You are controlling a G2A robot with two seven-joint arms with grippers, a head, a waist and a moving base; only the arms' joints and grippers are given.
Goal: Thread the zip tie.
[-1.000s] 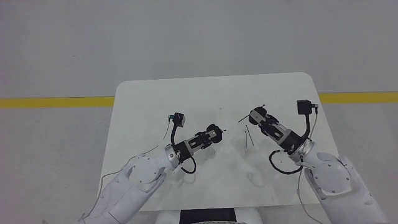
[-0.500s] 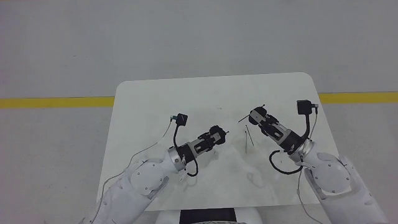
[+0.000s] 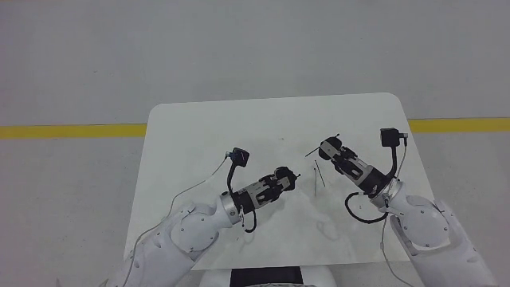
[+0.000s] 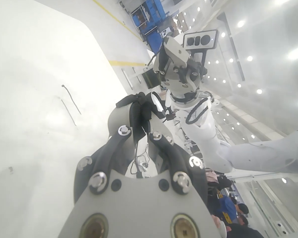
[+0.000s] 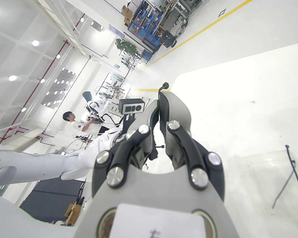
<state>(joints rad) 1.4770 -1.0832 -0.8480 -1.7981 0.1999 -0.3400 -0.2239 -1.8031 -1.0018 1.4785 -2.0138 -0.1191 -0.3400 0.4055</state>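
Note:
My right gripper point(image 3: 324, 148) hangs above the table's right half, shut on a thin black zip tie point(image 3: 311, 153). The tie's head point(image 5: 166, 84) sticks out past the right gripper's point(image 5: 159, 103) closed tips. Two more black zip ties point(image 3: 318, 177) lie loose on the table between the arms; they also appear in the left wrist view point(image 4: 72, 99) and the right wrist view point(image 5: 291, 161). My left gripper point(image 3: 288, 178) is just left of these loose ties, low over the table. The left gripper point(image 4: 138, 101) is shut, its black pads pressed together on a black zip tie.
The white table point(image 3: 199, 135) has rounded corners, with bare surface at the back and left. A small dark speck point(image 3: 280, 137) lies behind the grippers. A clear film point(image 5: 260, 164) lies under the loose ties. Cables hang from both wrists.
The left arm has moved right and a little toward the front, bringing its gripper closer to the loose zip ties. The right arm and its held tie have stayed still.

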